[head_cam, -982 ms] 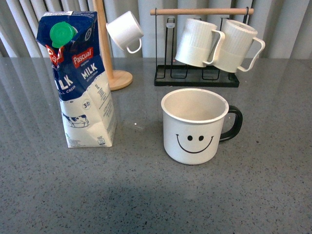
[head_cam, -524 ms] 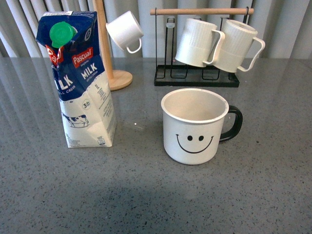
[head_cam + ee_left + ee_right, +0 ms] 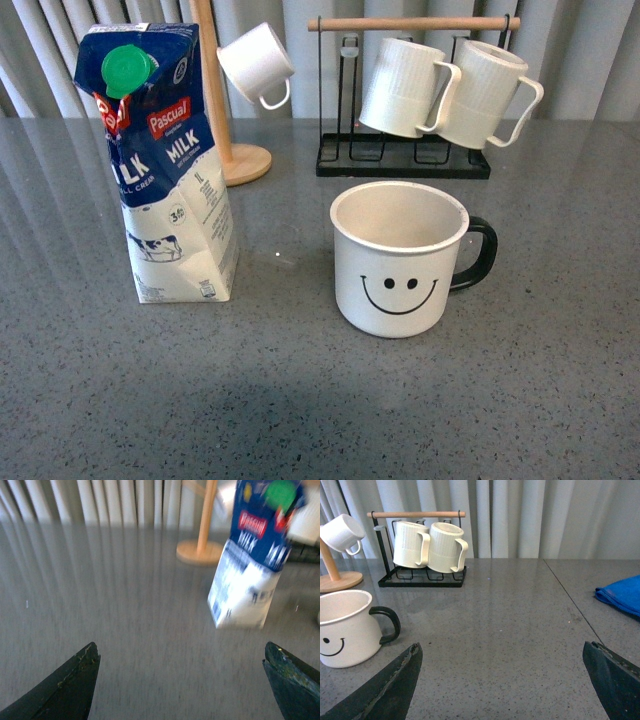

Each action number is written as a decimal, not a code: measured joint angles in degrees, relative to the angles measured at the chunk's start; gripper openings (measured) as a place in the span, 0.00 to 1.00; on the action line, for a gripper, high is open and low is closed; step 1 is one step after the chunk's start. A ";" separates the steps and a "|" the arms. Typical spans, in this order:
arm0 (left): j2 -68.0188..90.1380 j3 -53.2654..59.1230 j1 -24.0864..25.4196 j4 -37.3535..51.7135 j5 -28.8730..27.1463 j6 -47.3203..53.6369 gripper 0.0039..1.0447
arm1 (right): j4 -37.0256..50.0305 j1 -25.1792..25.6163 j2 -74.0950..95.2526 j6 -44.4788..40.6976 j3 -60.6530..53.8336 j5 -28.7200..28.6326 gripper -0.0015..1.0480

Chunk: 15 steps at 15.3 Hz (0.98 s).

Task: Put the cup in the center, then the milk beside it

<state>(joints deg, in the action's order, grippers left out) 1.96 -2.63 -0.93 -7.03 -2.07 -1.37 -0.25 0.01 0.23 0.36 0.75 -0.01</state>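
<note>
In the upper right of the front view, a black rack (image 3: 403,165) with a wooden bar (image 3: 410,23) holds 2 ribbed white mugs (image 3: 405,88). In the upper left, a wooden stand (image 3: 214,90) carries 1 small white cup (image 3: 256,62). A blue cloth (image 3: 622,596) lies on the grey table (image 3: 300,400).

The cup (image 3: 400,260) is set upright near the middle of the table (image 3: 300,410), with its handle turned toward the right edge. The milk (image 3: 170,170) is stood upright to the cup's left, well apart from it and nearer the left edge. Behind the cup, toward the far edge, a rack (image 3: 405,165) is placed, and a left mug (image 3: 400,88) and a right mug (image 3: 485,92) are hung side by side from its bar. Just behind the milk a peg stand (image 3: 247,162) is placed, with a small cup (image 3: 255,65) hung on it. A cloth (image 3: 622,595) is laid toward the right edge, well apart from the cup.
</note>
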 joint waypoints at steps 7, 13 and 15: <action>32.26 -13.97 -12.04 19.74 -4.57 -3.74 0.94 | 0.02 0.00 0.02 -0.02 0.00 0.02 0.94; 71.36 -33.70 -17.38 31.91 -5.70 -8.55 0.94 | 0.00 0.00 0.02 -0.02 0.00 0.00 0.94; 76.85 -36.92 -17.68 31.69 -8.94 -8.74 0.94 | 0.00 0.00 0.02 -0.02 0.00 0.00 0.94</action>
<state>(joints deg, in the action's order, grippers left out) 78.81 -39.55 -18.61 24.67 -11.00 -10.11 -0.25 0.01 0.25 0.34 0.75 -0.01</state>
